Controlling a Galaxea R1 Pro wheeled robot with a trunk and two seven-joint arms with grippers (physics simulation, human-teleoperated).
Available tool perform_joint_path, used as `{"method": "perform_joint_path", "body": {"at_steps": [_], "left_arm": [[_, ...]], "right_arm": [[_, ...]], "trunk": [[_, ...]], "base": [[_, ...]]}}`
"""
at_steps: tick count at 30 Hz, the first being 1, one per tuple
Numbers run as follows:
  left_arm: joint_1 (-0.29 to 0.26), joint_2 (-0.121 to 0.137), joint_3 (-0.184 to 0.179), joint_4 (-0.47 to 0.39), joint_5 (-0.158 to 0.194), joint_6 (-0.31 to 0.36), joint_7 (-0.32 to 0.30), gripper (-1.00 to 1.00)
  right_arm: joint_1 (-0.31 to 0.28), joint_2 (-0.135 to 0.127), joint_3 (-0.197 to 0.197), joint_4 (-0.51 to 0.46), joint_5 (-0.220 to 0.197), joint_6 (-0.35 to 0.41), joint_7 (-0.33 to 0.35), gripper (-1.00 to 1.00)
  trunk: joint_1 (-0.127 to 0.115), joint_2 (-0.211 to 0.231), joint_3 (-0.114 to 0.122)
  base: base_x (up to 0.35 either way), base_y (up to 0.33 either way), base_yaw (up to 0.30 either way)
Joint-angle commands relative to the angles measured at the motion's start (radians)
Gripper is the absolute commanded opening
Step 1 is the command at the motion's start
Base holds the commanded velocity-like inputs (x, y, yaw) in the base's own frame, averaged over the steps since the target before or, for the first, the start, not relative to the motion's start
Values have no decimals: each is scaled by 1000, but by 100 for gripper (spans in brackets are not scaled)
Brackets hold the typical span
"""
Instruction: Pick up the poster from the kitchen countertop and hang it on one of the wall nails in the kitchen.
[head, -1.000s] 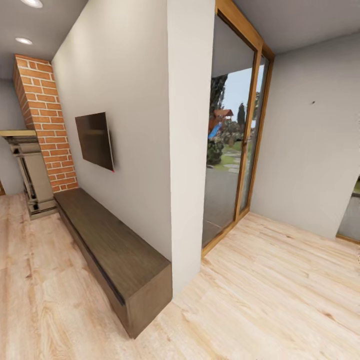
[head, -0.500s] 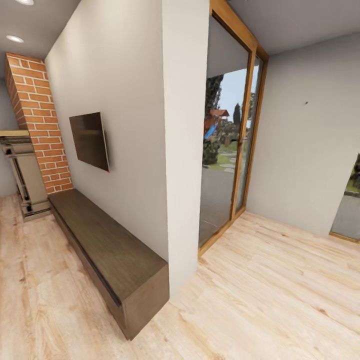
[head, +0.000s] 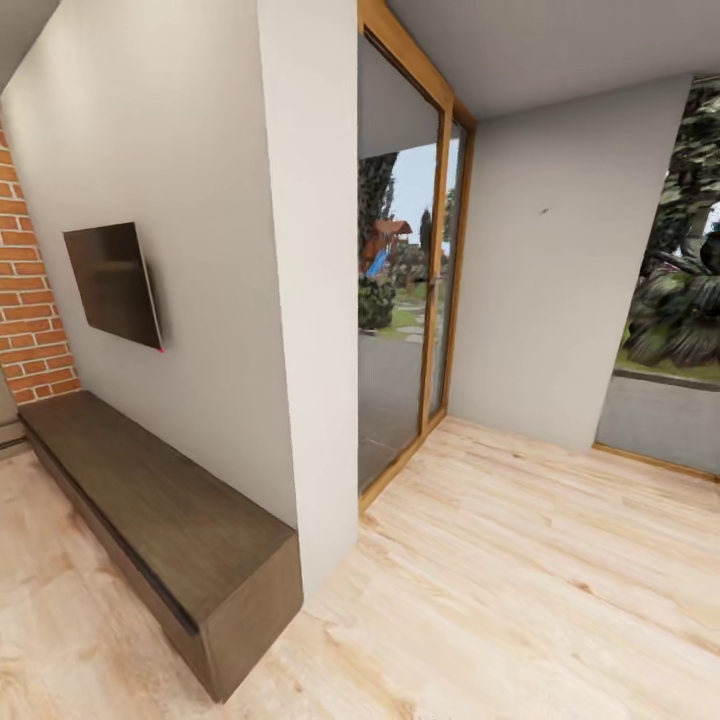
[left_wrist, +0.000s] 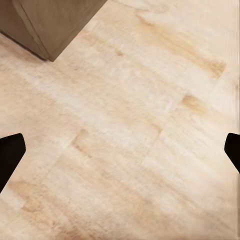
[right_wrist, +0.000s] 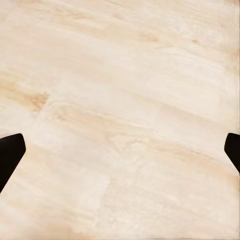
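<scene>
The robot crosses a living room in search of the kitchen: from left, brick column (head: 25, 300), wall television (head: 112, 285), low dark cabinet (head: 160, 520), glass door (head: 400, 290), and a nail (head: 544, 211) on the far wall. Poster and desk are out of sight. Left pincer (left_wrist: 120, 152) and right pincer (right_wrist: 120, 152) hang wide open, empty, above the wood floor (head: 520, 600)

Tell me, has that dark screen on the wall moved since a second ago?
No. The screen keeps its place on the wall above the dark bench, beside the brick column; the whole view slid left, so the camera turned.
</scene>
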Motion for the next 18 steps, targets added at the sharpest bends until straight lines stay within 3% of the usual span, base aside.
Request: {"method": "perform_joint_path", "body": {"at_steps": [1, 18], "left_arm": [[0, 0, 0, -1, -1, -1, 0, 100], [1, 0, 0, -1, -1, -1, 0, 100]], "right_arm": [[-1, 0, -1, 1, -1, -4, 0, 100], [-1, 0, -1, 1, -1, -4, -1, 100]], "trunk": [[0, 0, 0], [0, 0, 7]], "base": [[0, 0, -300], [0, 0, -300]]}}
